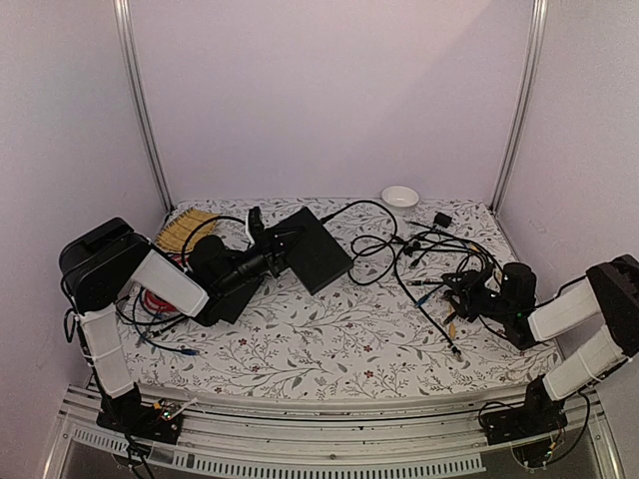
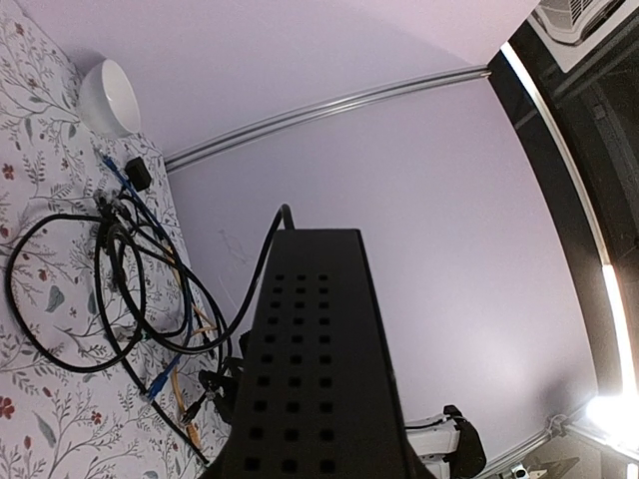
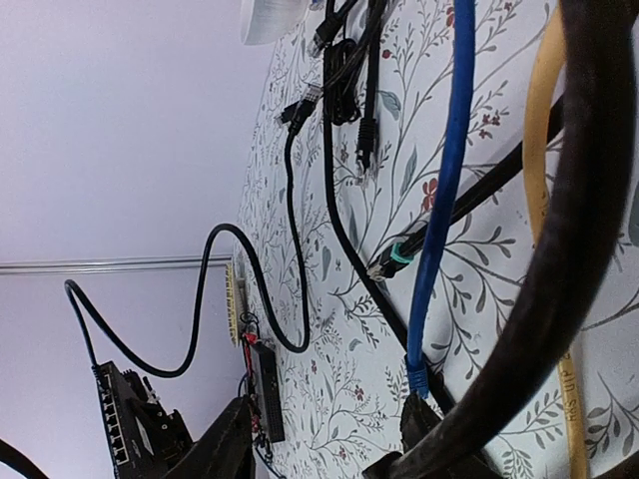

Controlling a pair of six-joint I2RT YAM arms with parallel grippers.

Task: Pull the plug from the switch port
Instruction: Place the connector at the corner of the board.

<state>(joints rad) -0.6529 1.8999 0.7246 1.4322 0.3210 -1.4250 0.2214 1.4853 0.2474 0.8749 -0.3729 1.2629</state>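
Left claw [image 1: 280, 250] clenched on the switch [image 1: 319, 249], raised left of centre over the table [image 1: 329, 344]; right claw [image 1: 465, 291] among loose cables [image 1: 429, 254], opening. Hold the switch steady; draw the plug straight out, without twisting.

Left arm [image 1: 170, 281] and right arm [image 1: 559, 317]: white rounded link covers and black joint housings behind the black left gripper [image 1: 277, 248] and right gripper [image 1: 458, 295]; thin wires at each base.

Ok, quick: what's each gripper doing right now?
Left gripper: closed on the switch.
Right gripper: down among the loose cables; about half open and still opening.
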